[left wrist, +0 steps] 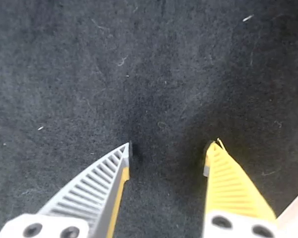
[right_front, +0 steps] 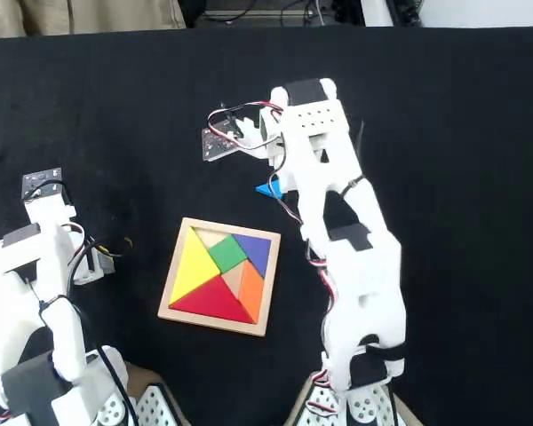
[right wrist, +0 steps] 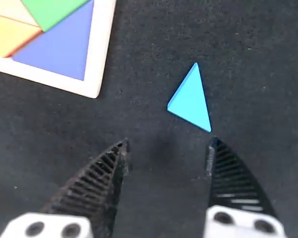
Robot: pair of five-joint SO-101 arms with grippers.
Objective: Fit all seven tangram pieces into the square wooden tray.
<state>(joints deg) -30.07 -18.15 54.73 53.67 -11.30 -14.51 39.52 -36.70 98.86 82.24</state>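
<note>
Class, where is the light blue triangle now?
High view: the light blue triangle lies on the cloth beyond the far right corner of the wooden tray, ahead of the right gripper.

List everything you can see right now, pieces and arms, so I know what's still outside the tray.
Wooden tray: 1, pale wood, mid-table between the arms.
Pieces in tray: yellow triangle, red triangle, green square, violet-blue piece, orange piece, 1 each; tan patches, piece or bare floor, cannot tell.
Cloth: 1, black, covers the table.
Light blue triangle: 1, on the cloth outside the tray.
Left gripper: 1, grey and yellow fingers, open over bare cloth.
Right gripper: 1, black fingers, open, by the light blue triangle.
</note>
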